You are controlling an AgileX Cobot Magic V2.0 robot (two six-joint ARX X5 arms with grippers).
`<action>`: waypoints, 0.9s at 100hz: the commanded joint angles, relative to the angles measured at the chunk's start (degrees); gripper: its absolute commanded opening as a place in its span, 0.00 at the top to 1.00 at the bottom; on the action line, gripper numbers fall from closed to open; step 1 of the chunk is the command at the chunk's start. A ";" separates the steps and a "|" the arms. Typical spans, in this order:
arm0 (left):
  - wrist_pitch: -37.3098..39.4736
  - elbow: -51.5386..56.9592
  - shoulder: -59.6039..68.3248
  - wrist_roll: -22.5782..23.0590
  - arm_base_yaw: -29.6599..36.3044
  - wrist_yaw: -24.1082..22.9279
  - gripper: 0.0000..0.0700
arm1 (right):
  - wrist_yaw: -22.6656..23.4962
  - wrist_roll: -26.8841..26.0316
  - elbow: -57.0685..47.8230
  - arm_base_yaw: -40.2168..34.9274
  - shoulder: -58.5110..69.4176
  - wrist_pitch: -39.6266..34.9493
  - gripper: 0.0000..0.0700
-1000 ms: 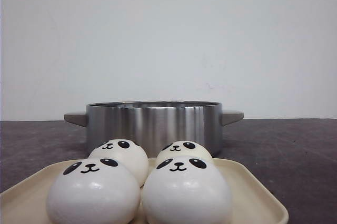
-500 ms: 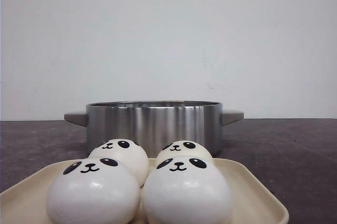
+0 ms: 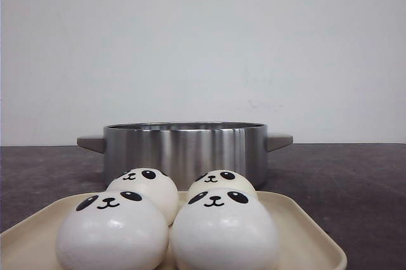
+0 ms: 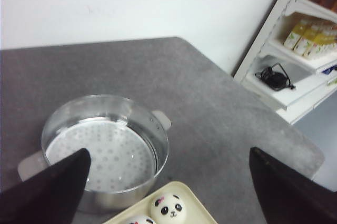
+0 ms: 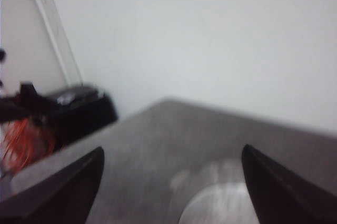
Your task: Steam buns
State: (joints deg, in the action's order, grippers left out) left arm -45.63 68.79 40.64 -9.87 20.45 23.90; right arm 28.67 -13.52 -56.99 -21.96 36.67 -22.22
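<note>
Several glossy white panda-faced buns sit close together on a cream tray [image 3: 307, 235] at the table's near edge: one at front left [image 3: 113, 232], one at front right [image 3: 223, 232], two behind them [image 3: 147, 186]. Behind the tray stands a steel pot [image 3: 184, 149] with grey side handles. From the left wrist view the pot [image 4: 159, 139] holds a bare perforated steamer plate [image 4: 102, 153], and two buns show on the tray corner [image 4: 199, 212]. My left gripper [image 4: 168, 153] hangs open high above them. My right gripper [image 5: 172, 150] is open over the blurred pot [image 5: 221, 205]. Neither holds anything.
A white shelf unit [image 4: 308, 40] with boxes and a black cable stands past the table's edge [image 4: 295, 140]. Dark equipment with orange wiring [image 5: 47, 113] sits beyond the table's other side. A plain white wall [image 3: 203, 42] backs the table.
</note>
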 commanded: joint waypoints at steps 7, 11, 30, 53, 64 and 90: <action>0.22 -2.80 1.53 -0.33 4.55 -1.66 0.15 | -10.01 2.01 -0.81 -10.05 5.01 -4.90 0.25; 0.26 -4.11 1.64 -0.33 6.14 -1.99 0.15 | -14.32 1.90 -0.81 -13.97 7.02 -6.69 0.25; 0.22 -8.63 1.66 -0.35 13.14 -6.19 0.15 | -34.34 -7.13 -0.83 -30.51 19.02 -10.93 0.23; 0.13 -8.98 1.64 -0.31 15.85 -10.21 0.15 | -30.75 -21.11 -0.87 -32.81 34.69 -11.10 0.28; -0.11 -8.98 1.55 -0.28 16.00 -10.21 0.15 | -27.36 -22.75 -0.87 -30.56 40.96 -12.28 0.30; -0.09 -8.98 1.62 0.39 16.00 -10.64 0.15 | -22.03 -23.78 -0.87 -26.38 50.90 -12.28 0.31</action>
State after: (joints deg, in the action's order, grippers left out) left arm -46.28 59.29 41.98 -10.02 35.99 13.41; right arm 6.46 -36.34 -56.99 -48.10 85.91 -35.27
